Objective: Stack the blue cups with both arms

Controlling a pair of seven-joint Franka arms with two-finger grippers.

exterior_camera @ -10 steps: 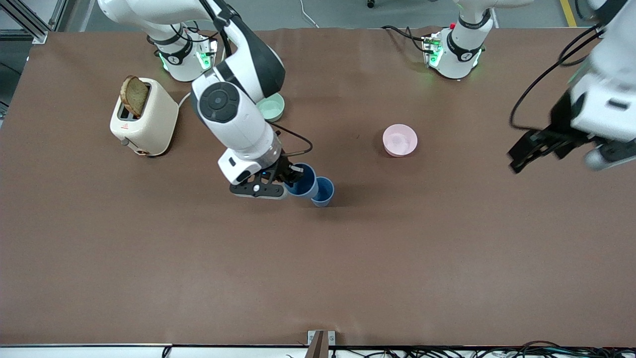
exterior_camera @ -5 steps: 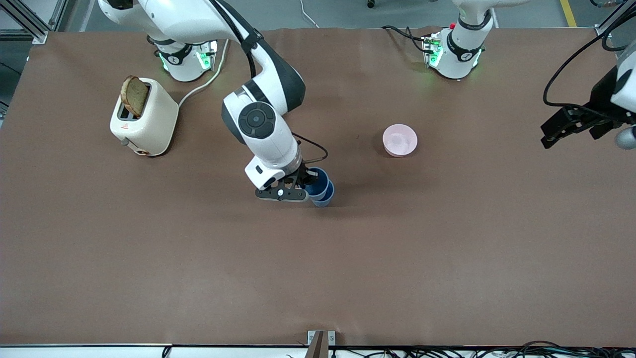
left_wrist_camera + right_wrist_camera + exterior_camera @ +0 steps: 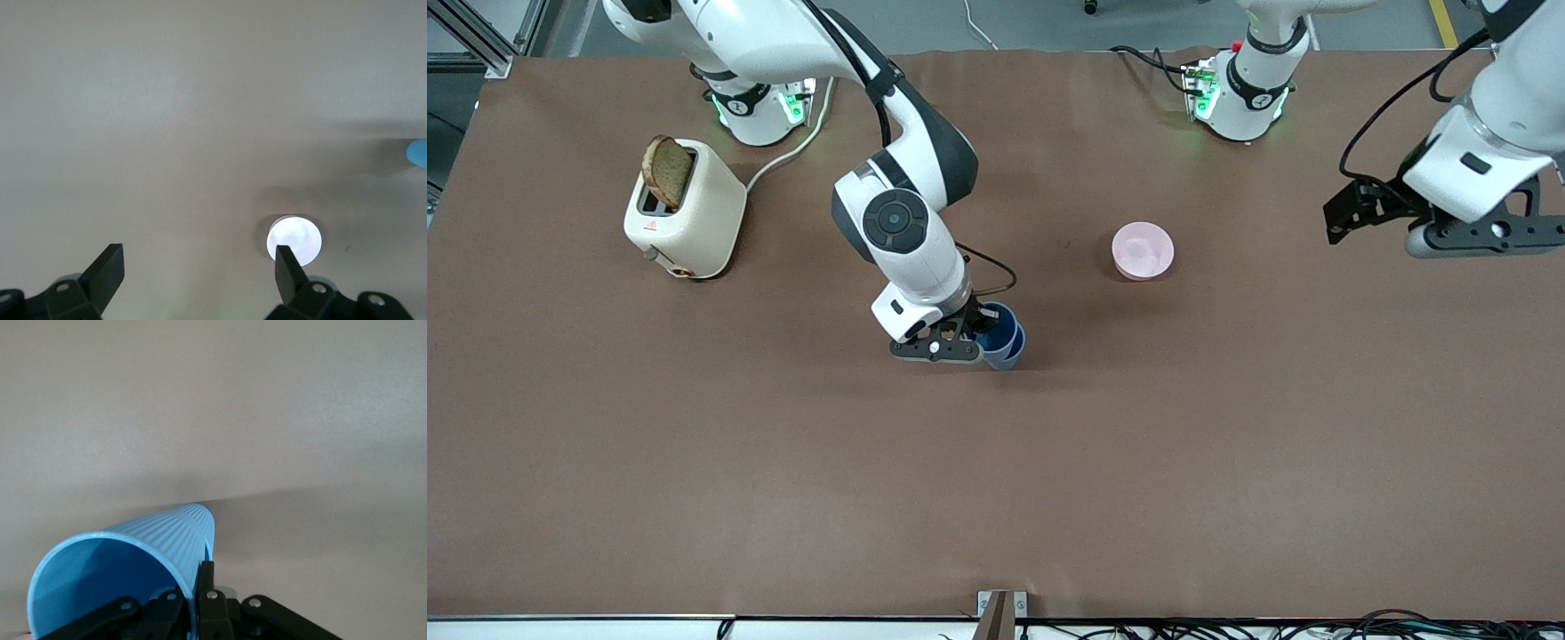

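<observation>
I am looking at the held blue cup (image 3: 997, 324), which the right gripper (image 3: 966, 334) is pinching by its rim, one finger inside the wall and one outside (that keeps the mouth open and the tapered base free to drop in). It is hanging directly over the second blue cup (image 3: 1007, 353), which is standing on the brown table (image 3: 783, 462) near the middle, nearer to the front camera than the pink bowl (image 3: 1142, 251). From above the two cups are overlapping almost fully, so I judge the stacking is nearly done; whether the upper one is already seated I cannot tell. In the right wrist view the ribbed cup (image 3: 127, 577) is filling the lower part of the picture.

The left gripper (image 3: 1356, 213) is waiting in the air over the left arm's end of the table, its fingers (image 3: 107, 267) spread wide and holding nothing.

A cream toaster (image 3: 685, 209) with a slice of bread (image 3: 667, 169) is sitting toward the right arm's end, well apart from the cups.
</observation>
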